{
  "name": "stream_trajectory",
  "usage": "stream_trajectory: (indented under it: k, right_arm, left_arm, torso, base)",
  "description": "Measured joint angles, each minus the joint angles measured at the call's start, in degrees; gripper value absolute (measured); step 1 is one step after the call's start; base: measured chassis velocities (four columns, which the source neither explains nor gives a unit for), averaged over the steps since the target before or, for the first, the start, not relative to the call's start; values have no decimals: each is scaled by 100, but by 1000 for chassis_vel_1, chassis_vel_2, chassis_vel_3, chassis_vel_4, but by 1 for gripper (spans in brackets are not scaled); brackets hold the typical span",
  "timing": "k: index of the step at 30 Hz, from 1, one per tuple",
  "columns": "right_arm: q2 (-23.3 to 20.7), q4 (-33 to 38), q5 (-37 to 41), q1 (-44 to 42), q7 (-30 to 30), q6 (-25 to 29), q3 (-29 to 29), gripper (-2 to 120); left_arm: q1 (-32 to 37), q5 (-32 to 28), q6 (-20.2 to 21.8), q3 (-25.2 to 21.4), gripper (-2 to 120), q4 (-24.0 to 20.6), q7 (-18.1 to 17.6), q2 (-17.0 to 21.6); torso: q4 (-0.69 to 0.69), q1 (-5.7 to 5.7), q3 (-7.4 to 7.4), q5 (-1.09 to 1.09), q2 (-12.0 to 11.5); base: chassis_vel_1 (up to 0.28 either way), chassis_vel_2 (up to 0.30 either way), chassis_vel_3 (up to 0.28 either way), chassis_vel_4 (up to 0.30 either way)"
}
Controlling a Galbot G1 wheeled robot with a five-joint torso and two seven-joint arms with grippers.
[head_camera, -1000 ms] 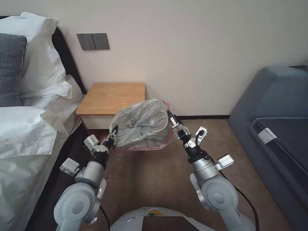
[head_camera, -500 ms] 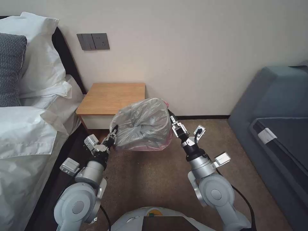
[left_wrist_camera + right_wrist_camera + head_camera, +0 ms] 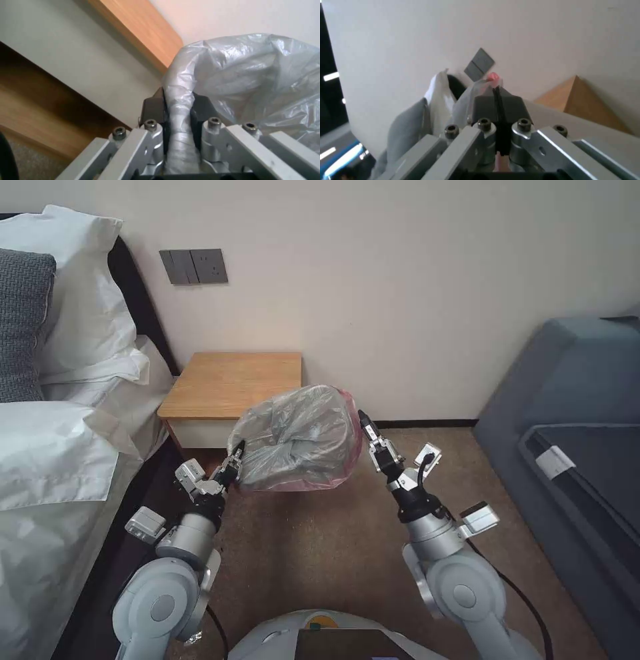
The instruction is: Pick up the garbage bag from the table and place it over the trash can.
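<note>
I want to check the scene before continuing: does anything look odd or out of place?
Nothing stands out. The garbage bag hangs from the left gripper, shut on its rim, in front of the table. No tear shows.

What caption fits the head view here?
Left gripper pinches the left side of the garbage bag, holding it beside the table.

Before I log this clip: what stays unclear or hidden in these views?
- The trash can: the garbage bag, held by the left gripper, covers whatever lies under it in the head view.
- The table: its lower part sits behind the bag and left arm.
- Bag's pink rim in the right wrist view: only a scrap shows past the shut fingers.
</note>
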Motion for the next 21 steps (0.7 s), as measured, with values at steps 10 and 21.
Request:
stream_trajectory:
  k: [10,21]
  right_arm:
    - [-1818,106,942,-804,-293,-29,1164,5]
    - [-2353,153,1962,-1280,-486,-37,1623,47]
  left_arm:
    - [-48,-472,176,-487,9,339,1136,425]
    - [-117,-1082,140,-1013,9,929,1438,420]
  torso:
    - [0,0,0,2,0]
    - [0,0,0,0,0]
  base:
    - [0,0,0,0]
    - [0,0,0,0]
